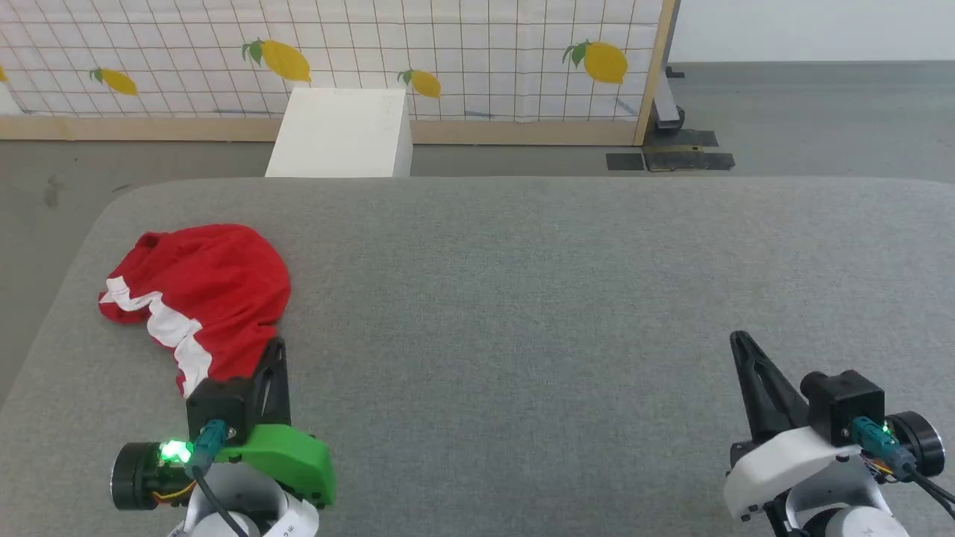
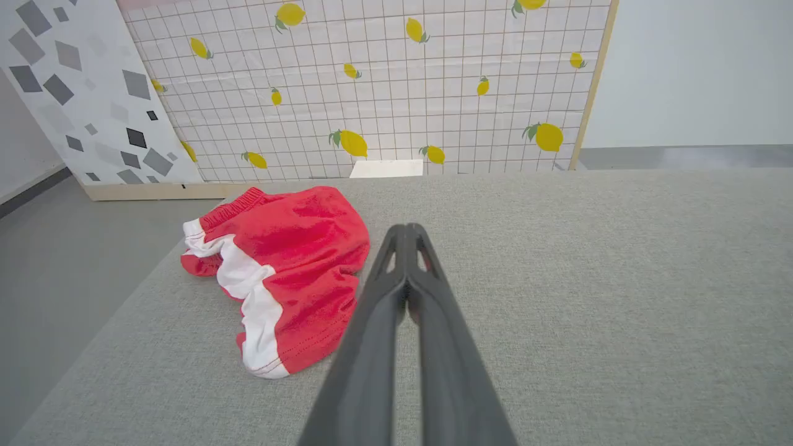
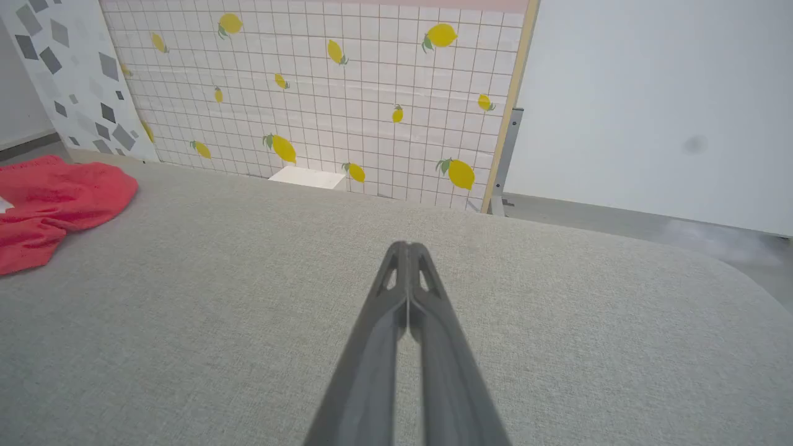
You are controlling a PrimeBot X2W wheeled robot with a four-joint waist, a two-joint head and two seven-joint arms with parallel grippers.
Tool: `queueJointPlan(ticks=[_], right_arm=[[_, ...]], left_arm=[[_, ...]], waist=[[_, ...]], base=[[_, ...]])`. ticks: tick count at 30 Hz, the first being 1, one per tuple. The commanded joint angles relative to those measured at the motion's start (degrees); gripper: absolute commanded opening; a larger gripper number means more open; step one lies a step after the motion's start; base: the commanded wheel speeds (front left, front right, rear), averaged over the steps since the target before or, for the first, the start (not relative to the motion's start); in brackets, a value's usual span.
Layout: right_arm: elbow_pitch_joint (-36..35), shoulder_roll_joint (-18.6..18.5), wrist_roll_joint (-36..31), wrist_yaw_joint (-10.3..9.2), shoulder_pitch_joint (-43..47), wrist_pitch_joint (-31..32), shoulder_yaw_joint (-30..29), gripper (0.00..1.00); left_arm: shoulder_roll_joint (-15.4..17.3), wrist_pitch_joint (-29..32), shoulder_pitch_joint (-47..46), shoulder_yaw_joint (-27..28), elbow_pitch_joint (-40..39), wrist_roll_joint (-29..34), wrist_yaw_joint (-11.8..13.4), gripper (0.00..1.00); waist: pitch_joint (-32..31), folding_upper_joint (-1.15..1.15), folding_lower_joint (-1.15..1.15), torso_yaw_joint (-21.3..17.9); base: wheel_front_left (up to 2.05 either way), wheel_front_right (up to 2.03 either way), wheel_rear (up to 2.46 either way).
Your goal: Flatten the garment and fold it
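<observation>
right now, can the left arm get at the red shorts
Probably yes: the shorts lie crumpled right beside the shut left gripper on the grey surface, nothing between them; it would need to open first.

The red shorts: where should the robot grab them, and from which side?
Probably the near leg hem of the garment, where the white stripe ends: that edge lies loose and faces the robot. The left gripper, shut beside it, could open and come in low from the near side.
</observation>
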Motion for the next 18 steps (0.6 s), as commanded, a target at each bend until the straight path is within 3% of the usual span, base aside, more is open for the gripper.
queueJointPlan(ticks=[1,18], right_arm=[[0.1,0.16,-0.36,-0.09,-1.06,-0.01,0.09,0.0],[0.1,0.16,-0.36,-0.09,-1.06,-0.01,0.09,0.0]], left_arm=[[-0.28,0.08,0.64,0.17,-0.14,0.59,0.39,0.0],[-0.28,0.08,0.64,0.17,-0.14,0.59,0.39,0.0]], waist=[[0.0,0.0,0.0,0.0],[0.0,0.0,0.0,0.0]], base=[[0.0,0.0,0.0],[0.0,0.0,0.0]])
